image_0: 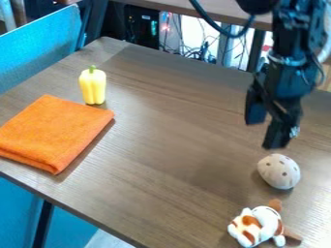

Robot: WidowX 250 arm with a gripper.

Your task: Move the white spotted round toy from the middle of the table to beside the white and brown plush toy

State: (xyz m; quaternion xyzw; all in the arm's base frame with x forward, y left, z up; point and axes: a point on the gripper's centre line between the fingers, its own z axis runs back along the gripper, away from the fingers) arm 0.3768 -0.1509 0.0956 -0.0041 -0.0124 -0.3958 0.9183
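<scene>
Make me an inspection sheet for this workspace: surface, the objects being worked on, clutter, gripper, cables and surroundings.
Surface: brown wood-look table, no spill or damage seen.
Job's things: speckled egg-shaped object, lying on the table just below the gripper in the picture.
Clutter: plush toy, white with orange patches, near the egg-shaped object; folded orange cloth and upright yellow bell pepper on the table's far side from them.
Gripper: black gripper, fingers apart, holding nothing, raised above the table.
Cables: dark cable looping beside the arm; tangled wires beyond the table.
Surroundings: blue panel at the left.
</scene>
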